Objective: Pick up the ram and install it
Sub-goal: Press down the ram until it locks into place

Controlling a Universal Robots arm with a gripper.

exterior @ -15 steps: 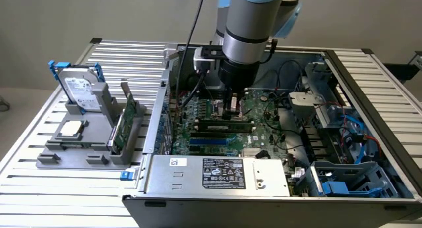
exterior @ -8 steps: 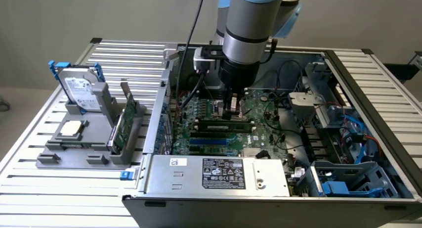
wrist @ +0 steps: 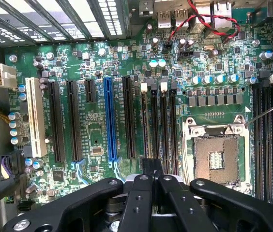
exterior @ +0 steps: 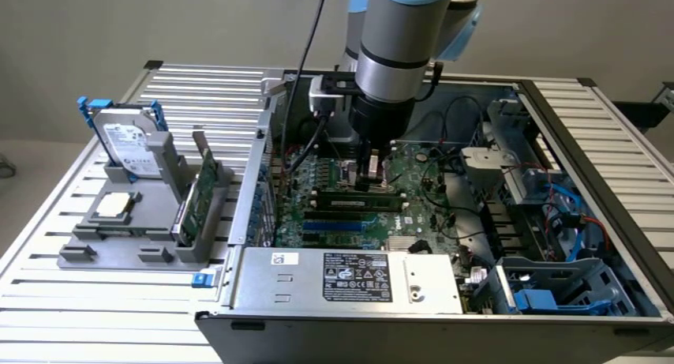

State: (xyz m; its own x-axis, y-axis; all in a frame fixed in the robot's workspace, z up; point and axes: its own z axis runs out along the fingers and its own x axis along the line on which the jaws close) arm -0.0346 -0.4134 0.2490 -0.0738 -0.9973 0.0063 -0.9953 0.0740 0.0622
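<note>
The ram [exterior: 353, 197], a long narrow stick with dark chips, sits on edge in a memory slot of the green motherboard [exterior: 421, 214] inside the open computer case. My gripper [exterior: 368, 182] hangs straight down over it, shut, with its tips at the stick's top edge. I cannot tell whether the tips pinch the stick or only rest on it. In the wrist view the gripper [wrist: 152, 166] has its black fingers [wrist: 141, 193] closed together right above the row of memory slots [wrist: 158, 121]. The empty processor socket [wrist: 217, 152] lies beside those slots.
At the exterior view's left a grey holder [exterior: 116, 249] carries a silver hard drive [exterior: 132, 147] in a blue bracket, a square processor chip [exterior: 114, 206] and a green board [exterior: 202, 192] standing on edge. The power supply [exterior: 348, 273], drive cages [exterior: 548, 285] and cables crowd the case.
</note>
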